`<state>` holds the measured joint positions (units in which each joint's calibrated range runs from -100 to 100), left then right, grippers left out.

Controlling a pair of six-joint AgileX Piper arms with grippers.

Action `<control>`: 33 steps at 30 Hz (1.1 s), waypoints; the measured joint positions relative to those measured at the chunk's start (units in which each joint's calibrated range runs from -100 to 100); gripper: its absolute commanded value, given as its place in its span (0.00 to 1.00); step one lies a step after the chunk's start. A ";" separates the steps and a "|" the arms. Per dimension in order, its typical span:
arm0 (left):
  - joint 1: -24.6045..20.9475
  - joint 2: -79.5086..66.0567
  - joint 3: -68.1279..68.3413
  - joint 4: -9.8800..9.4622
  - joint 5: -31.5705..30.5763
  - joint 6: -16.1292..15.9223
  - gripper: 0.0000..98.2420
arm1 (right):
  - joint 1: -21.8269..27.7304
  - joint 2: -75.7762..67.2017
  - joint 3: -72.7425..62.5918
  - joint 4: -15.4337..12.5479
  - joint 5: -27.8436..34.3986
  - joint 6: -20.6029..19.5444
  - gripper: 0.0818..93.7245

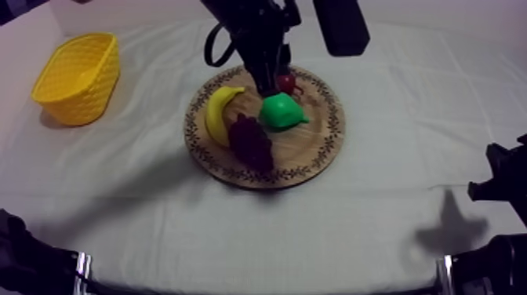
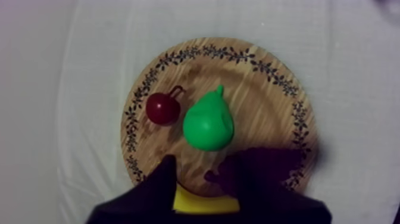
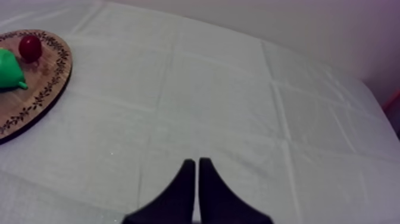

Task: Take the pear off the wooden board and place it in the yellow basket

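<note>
Two grippers, one at work.

Left gripper (image 1: 270, 82): hangs over the round wooden board (image 1: 318, 157), upper centre of the top view. Its tips hang in the air just short of the pear (image 1: 281, 111). The fingers are spread, gripping nothing and touching nothing. Its own camera shows both black fingers at the bottom, with the banana (image 2: 205, 205) visible in the gap.

Pear: on the board near its middle, lying on its side just ahead of the fingertips. Its long axis runs across the top view with the stem end toward frame right. The grapes (image 1: 251, 141) lie to its lower left.

Right gripper (image 3: 196, 179): fingers pressed together, empty, over bare cloth (image 3: 238, 89), well apart from the board.

Nearer arm: left.

Yellow basket (image 1: 78, 74): upper left of frame, well apart from the board.

Judgement: a short descent, with the fingers closing across the pear's body.
</note>
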<state>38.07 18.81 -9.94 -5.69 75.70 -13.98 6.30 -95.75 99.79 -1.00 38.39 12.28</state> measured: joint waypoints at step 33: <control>-3.12 24.55 -13.44 2.08 3.14 -2.54 0.98 | 0.00 0.00 0.00 0.00 0.00 -0.03 0.00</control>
<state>34.95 43.36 -23.38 -3.60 78.83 -16.51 6.30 -95.75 99.79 -1.00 38.39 12.25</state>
